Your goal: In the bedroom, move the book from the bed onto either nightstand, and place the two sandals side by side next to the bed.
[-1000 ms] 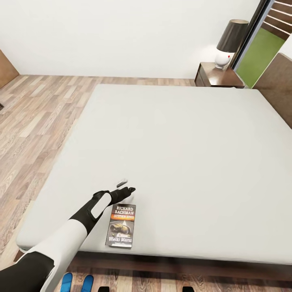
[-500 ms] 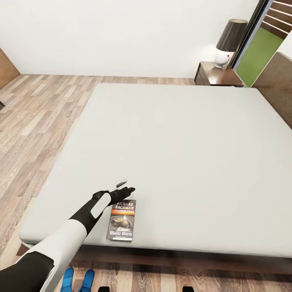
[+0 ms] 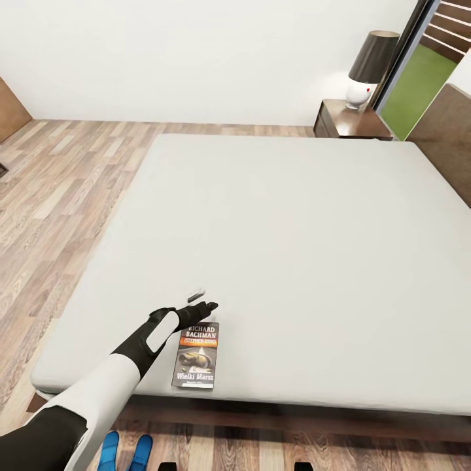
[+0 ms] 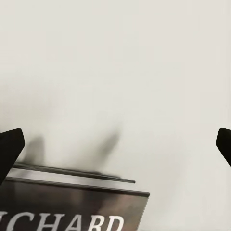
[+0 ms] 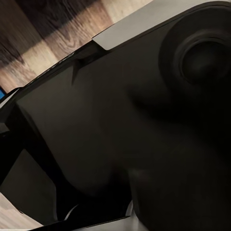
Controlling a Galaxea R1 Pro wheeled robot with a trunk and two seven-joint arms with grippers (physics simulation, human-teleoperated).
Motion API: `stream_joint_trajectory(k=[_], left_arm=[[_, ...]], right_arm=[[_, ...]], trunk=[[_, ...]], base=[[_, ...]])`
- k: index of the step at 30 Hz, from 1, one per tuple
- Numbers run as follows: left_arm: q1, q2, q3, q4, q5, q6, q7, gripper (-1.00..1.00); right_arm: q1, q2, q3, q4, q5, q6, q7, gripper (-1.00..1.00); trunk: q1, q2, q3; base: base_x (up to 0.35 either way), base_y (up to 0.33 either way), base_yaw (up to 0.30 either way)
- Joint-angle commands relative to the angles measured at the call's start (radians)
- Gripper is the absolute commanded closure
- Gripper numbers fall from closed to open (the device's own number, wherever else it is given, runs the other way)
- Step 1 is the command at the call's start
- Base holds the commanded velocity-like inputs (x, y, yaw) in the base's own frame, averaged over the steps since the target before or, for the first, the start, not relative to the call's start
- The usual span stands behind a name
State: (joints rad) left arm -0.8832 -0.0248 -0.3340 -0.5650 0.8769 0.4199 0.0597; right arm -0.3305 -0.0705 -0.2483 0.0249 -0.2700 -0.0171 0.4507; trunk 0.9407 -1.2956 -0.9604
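The book (image 3: 196,355) lies flat on the bed (image 3: 288,248) near its front left edge, with its dark cover and "RICHARD BACHMAN" lettering facing up. My left gripper (image 3: 201,301) hovers just past the book's far end, open and empty. In the left wrist view the left gripper (image 4: 115,144) has its black fingertips (image 4: 9,147) spread wide over the mattress, with the book's top edge (image 4: 72,209) just below them. Two blue sandals (image 3: 124,451) lie side by side on the floor in front of the bed. A nightstand (image 3: 350,121) stands at the bed's far right corner.
A lamp (image 3: 371,65) with a dark shade stands on the nightstand. The dark headboard (image 3: 451,140) runs along the bed's right side. Wood-plank floor (image 3: 59,190) extends to the left of the bed. The right wrist view shows dark robot body (image 5: 144,120) over floor.
The whole picture shifted slightly a second ago, so the camera moved. The left arm, the book and the sandals have stayed where they were.
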Motion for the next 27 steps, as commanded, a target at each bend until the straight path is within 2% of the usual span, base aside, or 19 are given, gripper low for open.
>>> stream_joint_trajectory(k=[1,8,22,27], left_arm=[[0.000,0.001,-0.003,-0.001,0.010,0.002,0.006,-1.00],[0.000,0.000,-0.003,-0.001,0.010,0.002,0.006,-1.00],[0.000,0.002,-0.003,-0.001,0.010,0.002,0.006,-1.00],[0.000,0.002,-0.003,-0.002,0.010,0.002,0.006,-1.00]], right_arm=[[-0.001,-0.001,0.000,0.003,-0.008,-0.002,0.005,-1.00],[-0.001,0.000,0.000,0.003,-0.008,-0.002,0.005,-1.00],[-0.001,0.000,0.000,0.003,-0.006,-0.002,0.004,-1.00],[-0.001,0.000,0.000,0.003,-0.006,-0.002,0.004,-1.00]], trunk=[[0.000,0.000,-0.001],[0.000,0.000,-0.001],[0.000,0.000,-0.001],[0.000,0.000,-0.001]], base=[[-0.046,0.000,0.000],[-0.116,0.000,0.000],[-0.007,0.000,0.000],[-0.169,0.000,0.000]])
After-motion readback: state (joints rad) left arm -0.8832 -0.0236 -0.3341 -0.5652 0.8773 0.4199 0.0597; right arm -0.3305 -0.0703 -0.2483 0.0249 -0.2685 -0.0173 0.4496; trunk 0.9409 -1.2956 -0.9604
